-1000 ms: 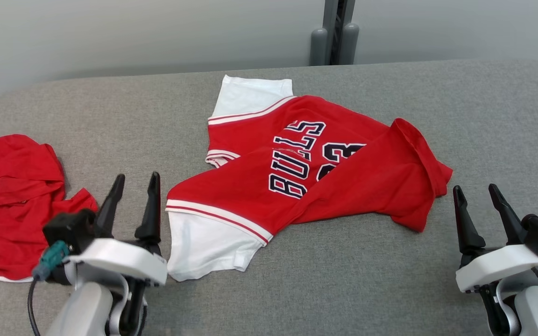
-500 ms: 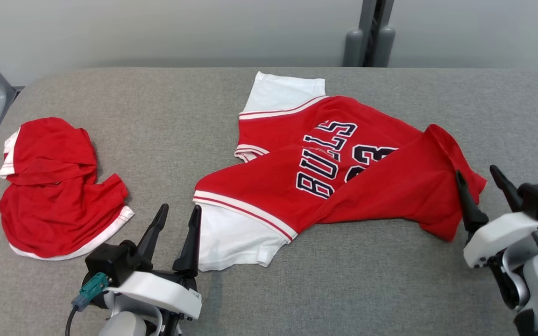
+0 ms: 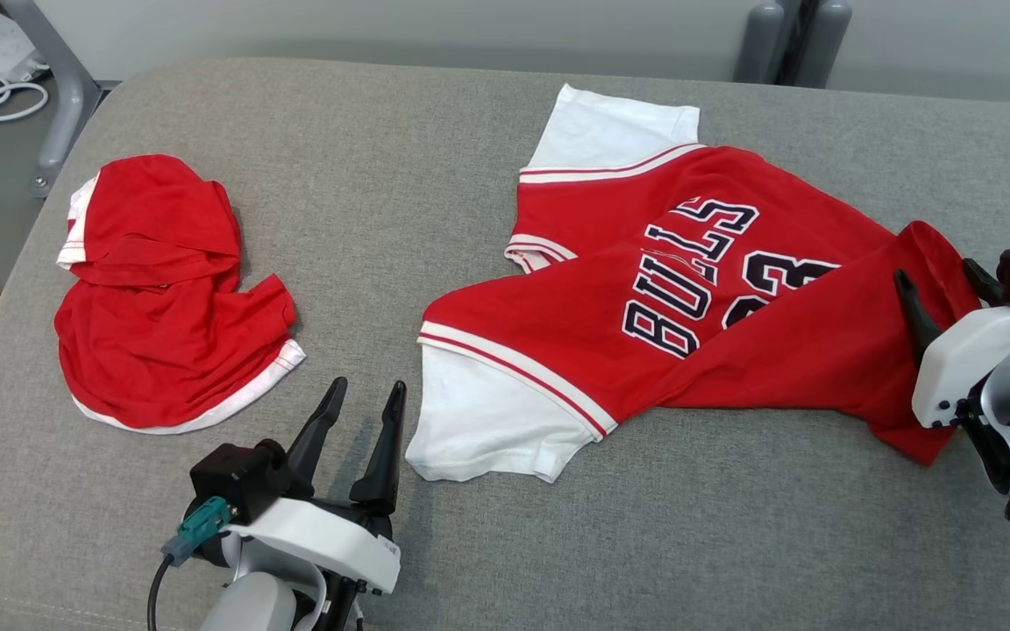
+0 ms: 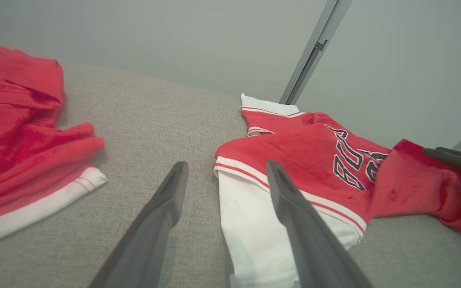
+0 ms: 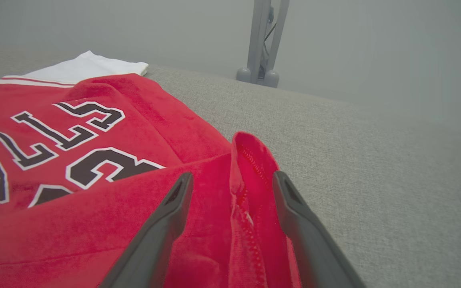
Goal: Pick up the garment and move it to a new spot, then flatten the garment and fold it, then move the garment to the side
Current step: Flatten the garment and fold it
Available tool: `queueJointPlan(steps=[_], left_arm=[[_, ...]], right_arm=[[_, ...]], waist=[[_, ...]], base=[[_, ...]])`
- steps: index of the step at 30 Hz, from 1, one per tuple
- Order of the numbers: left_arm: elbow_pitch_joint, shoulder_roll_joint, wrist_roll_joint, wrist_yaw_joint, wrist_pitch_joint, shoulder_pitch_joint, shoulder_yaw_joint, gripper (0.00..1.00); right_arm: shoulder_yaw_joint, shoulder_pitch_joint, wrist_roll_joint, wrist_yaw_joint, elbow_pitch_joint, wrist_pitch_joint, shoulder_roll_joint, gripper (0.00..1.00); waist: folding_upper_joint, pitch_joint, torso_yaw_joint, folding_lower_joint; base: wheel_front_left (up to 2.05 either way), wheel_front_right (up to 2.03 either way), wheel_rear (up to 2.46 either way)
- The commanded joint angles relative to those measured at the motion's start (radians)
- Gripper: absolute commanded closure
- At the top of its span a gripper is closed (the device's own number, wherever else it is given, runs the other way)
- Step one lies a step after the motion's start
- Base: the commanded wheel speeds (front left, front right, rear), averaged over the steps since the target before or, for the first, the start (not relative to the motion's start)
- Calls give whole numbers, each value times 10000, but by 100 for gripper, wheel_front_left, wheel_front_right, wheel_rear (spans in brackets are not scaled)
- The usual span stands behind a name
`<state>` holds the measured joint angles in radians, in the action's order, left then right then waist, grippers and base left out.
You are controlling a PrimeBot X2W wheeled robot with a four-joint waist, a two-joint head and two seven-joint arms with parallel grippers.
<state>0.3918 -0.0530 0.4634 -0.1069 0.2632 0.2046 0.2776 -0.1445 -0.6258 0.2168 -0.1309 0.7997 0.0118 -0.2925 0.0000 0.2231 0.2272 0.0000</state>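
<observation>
Your right gripper (image 3: 939,282), jaws apart, has advanced to straddle the hem (image 5: 250,168) of the jersey (image 3: 645,350), which lies unlifted right of the surface (image 3: 382,175) centre, while your left gripper (image 3: 369,386), likewise spread, nears its white sleeve (image 3: 487,421).

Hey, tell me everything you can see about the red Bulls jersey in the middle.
The red fabric jersey with white sleeves, striped trim and navy BULLS 23 lettering lies crumpled on the grey fabric table, its body folded diagonally over itself. The right gripper straddles its raised hem with open fingers; contact is unclear.
</observation>
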Motion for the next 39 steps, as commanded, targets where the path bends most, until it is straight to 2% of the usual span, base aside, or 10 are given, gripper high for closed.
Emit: queueJointPlan(steps=[1,4,5,6,15,19,22,26,33,39], left_arm=[[16,-13,-59,-63,1,171,-28,0],[65,0,-76,-99,1,236,-54,0],[73,4,-83,-112,1,268,-65,0],[81,6,-86,-121,1,295,-81,0],[132,7,-104,-155,1,220,-199,0],[157,7,-160,-161,1,100,-277,0],[130,6,-189,-157,1,19,-389,0],[70,6,-175,-145,0,-86,-514,0],[45,2,-187,-173,1,-42,-572,0],[55,4,-71,-189,1,-13,-618,0]], right_arm=[[-67,-124,-67,3,119,-29,-112,0],[-203,-307,10,3,388,-86,-147,1],[-242,-364,53,3,466,-89,-160,57],[-291,-418,96,3,521,-76,-167,100],[-625,-568,578,3,505,369,244,100],[-1083,-159,1129,3,-143,610,432,100],[-1330,273,1994,3,-1021,589,498,100],[-1573,1228,3937,3,-2738,-81,556,100],[-1573,3257,6727,2,-5861,-1822,-170,100],[-884,4711,7844,2,-6691,-3000,-517,100]], waist=[[0,50,52,0],[0,103,85,0],[0,117,84,0],[0,127,77,0],[0,-118,-393,0],[0,-418,-836,0],[0,-622,-1218,0],[0,-737,-1764,0],[0,-633,-2479,0],[0,-695,-2638,0]], base=[[0,0,0],[0,0,0],[0,0,0],[0,0,0],[0,0,0],[0,0,0],[0,0,0],[0,0,0],[0,0,0],[0,0,0]])
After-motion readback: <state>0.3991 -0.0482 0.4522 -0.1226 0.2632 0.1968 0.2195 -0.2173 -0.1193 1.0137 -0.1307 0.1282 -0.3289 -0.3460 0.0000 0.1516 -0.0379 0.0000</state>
